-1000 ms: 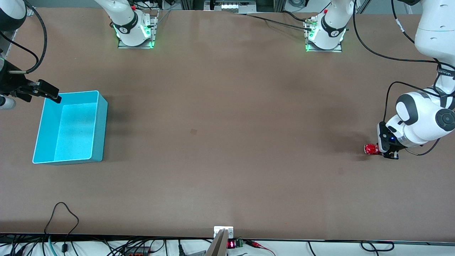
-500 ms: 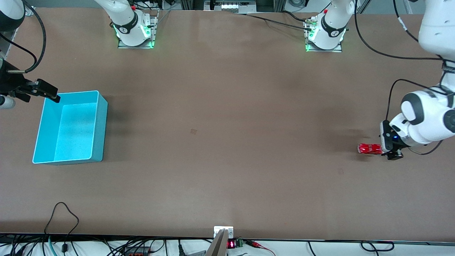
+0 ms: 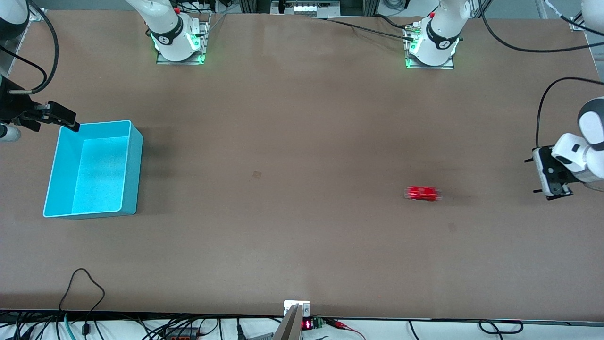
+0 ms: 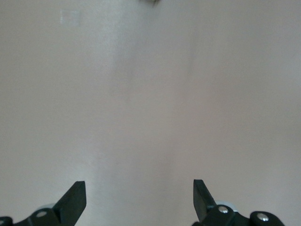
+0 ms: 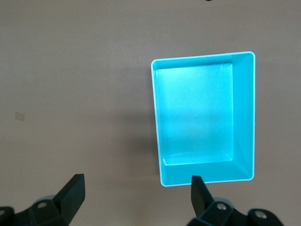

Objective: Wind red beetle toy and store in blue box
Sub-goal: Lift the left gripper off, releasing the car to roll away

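Note:
The red beetle toy [image 3: 423, 193] is on the bare table, blurred, apart from both grippers and well toward the left arm's end. My left gripper [image 3: 535, 175] is open and empty at the table's edge at that end; the left wrist view [image 4: 138, 197] shows only bare table between its fingers. The blue box [image 3: 133, 165] stands empty at the right arm's end. My right gripper [image 3: 66, 122] is open and empty just off the box's corner farthest from the front camera. The right wrist view [image 5: 136, 190] shows the box [image 5: 195, 113] beside the fingers. The toy shows in neither wrist view.
The arm bases [image 3: 178, 45] stand along the table edge farthest from the front camera. A small dark mark [image 3: 256, 174] is on the table's middle. Cables [image 3: 85, 283] and a small device [image 3: 296, 311] lie at the edge nearest the front camera.
The left gripper has let go of the toy and drawn back toward the table's end. The toy has rolled away across the table toward the box's end. The right arm has barely moved.

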You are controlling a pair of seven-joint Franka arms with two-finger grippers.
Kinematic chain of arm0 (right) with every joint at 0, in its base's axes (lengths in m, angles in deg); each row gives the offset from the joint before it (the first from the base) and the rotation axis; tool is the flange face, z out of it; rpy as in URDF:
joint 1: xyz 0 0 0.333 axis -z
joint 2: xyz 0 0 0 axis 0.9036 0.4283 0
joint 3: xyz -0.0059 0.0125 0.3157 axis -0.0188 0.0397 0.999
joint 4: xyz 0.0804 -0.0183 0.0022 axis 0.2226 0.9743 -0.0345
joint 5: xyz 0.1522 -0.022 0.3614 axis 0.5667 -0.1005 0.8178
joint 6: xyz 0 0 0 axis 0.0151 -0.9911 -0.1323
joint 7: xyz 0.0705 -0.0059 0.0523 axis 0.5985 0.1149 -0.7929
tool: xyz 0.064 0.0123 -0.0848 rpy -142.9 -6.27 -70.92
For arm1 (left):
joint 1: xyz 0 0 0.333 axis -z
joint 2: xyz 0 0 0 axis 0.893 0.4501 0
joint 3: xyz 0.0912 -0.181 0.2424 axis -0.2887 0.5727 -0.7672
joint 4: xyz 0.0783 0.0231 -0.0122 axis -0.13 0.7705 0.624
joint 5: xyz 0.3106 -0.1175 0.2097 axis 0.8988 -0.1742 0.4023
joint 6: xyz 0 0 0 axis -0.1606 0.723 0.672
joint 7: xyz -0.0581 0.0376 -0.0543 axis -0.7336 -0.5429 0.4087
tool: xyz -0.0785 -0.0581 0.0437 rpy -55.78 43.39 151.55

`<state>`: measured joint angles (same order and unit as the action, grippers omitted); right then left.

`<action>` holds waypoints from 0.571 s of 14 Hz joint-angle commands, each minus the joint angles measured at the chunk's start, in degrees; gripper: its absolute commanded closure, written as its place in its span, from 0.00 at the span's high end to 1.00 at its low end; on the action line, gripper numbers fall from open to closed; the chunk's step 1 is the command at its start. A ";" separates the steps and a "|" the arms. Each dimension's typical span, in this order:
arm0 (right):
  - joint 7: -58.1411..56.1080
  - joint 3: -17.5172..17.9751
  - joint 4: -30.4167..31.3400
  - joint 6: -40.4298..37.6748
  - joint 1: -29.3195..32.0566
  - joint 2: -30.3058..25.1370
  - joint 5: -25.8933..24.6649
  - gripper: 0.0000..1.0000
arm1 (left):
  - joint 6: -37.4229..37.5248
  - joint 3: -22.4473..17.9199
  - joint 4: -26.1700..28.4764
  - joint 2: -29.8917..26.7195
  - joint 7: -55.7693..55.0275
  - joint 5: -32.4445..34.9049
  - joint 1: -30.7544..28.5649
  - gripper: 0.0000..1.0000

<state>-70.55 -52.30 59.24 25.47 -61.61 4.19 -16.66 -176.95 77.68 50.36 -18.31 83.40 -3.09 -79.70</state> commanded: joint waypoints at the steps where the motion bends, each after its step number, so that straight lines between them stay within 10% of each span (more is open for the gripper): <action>1: -0.46 0.07 -0.44 0.71 0.75 0.35 2.91 1.00 | 8.12 1.18 -3.52 -1.81 -8.75 1.30 0.36 1.00; 8: -1.51 -0.29 -0.18 0.01 2.69 0.88 2.92 1.00 | 23.60 2.50 -6.00 -8.65 -30.19 2.53 2.21 1.00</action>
<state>-70.60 -52.85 59.27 26.19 -60.03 5.34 -14.03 -156.77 79.64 44.26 -24.50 58.13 -1.82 -77.41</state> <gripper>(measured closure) 0.000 0.000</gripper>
